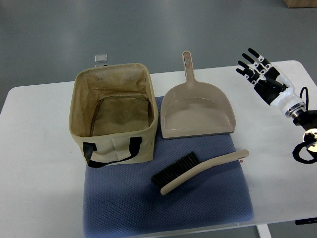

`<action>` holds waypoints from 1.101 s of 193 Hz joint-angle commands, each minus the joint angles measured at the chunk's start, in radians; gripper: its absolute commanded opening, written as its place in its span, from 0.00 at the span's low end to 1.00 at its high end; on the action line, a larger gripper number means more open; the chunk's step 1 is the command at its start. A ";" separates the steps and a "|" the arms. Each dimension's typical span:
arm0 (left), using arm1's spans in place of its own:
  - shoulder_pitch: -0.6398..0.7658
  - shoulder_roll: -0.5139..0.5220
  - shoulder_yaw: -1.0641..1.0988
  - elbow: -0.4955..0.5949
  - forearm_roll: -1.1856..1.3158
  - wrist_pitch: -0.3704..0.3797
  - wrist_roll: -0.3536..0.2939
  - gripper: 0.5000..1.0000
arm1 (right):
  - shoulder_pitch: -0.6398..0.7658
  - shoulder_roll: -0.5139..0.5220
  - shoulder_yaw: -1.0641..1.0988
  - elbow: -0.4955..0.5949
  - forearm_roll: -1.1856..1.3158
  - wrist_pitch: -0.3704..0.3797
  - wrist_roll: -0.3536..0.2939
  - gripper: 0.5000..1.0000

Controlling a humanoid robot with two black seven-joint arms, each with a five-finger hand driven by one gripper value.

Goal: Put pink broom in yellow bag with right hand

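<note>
A grey floor runs behind a white tabletop (pixel 34 163), and a blue mat (pixel 198 208) covers the near middle of it. The yellow bag (pixel 114 116) stands open-mouthed on the mat's left end, black strap (pixel 106 153) hanging down its front. Just right of it lies a beige dustpan (pixel 198 111), handle pointing away from the robot.

The pink broom (pixel 200 171), more beige than pink to my eye, lies flat on the mat in front of the dustpan, near the bag but apart from it. Its long axis runs diagonally: dark bristles (pixel 176 168) toward the bag, handle tip rising toward the right.

The right robot hand (pixel 260 72) hovers over the tabletop's far right corner, fingers spread, holding nothing, well apart from the broom. No left arm shows.

The broom lies low and slim, so fingers may scrape the mat and skid it aside. Gripped at the handle's tip, the bristle end could droop and snag the bag's soft rim, folding or tipping it.
</note>
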 commanded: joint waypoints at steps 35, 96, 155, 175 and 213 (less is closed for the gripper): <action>0.000 0.000 0.000 0.001 0.000 0.001 0.000 1.00 | -0.002 -0.001 0.000 0.000 0.000 0.000 0.000 0.86; 0.000 0.000 0.000 0.001 0.000 0.000 0.000 1.00 | -0.003 -0.005 0.000 0.001 0.000 0.002 -0.002 0.86; 0.000 0.000 0.000 0.001 0.000 0.000 0.000 1.00 | -0.003 -0.005 -0.005 0.003 0.000 0.003 -0.002 0.86; 0.000 0.000 0.000 0.001 0.000 0.001 0.000 1.00 | -0.003 -0.004 -0.006 0.003 -0.002 0.003 -0.002 0.86; 0.000 0.000 0.000 0.001 0.000 0.001 0.000 1.00 | -0.002 -0.017 -0.009 0.008 -0.026 0.003 0.000 0.86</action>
